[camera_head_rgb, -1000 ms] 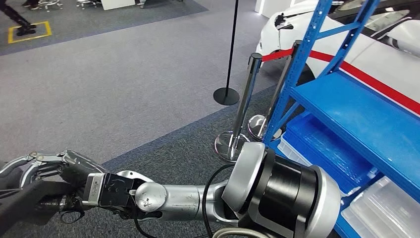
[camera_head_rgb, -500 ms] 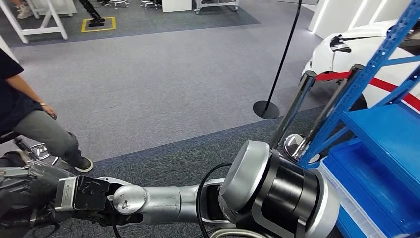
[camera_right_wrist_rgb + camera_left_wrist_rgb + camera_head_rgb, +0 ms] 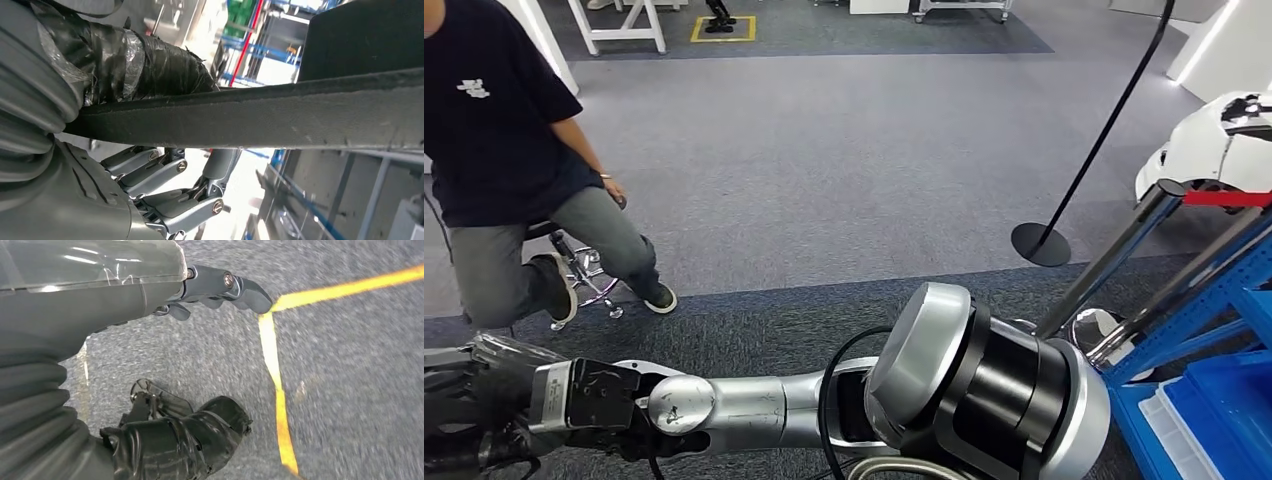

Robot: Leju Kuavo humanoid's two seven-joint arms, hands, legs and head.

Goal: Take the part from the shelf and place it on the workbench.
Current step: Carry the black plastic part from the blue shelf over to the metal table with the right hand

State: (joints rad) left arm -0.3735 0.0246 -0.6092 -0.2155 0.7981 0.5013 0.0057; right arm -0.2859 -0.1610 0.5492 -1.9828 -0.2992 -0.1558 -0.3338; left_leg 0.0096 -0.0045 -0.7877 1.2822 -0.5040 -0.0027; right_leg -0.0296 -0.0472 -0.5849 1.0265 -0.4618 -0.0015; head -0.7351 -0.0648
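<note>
We are carrying the part, a flat dark panel clamped between our right hand's thumb and fingers at nine o'clock, left hand released, judging the tabletop must be found next.

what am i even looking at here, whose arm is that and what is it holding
It is a humanoid robot seen through its own cameras. The head view looks down over its silver right arm, which crosses toward the picture's left. A person sits on a stool nearby, and a blue shelf stands at the right edge.

The other two pictures come from cameras at the wrists. The right hand grips a dark flat part, thumb on one side and fingers on the other. The left hand hangs over grey carpet with yellow tape, holding nothing.
</note>
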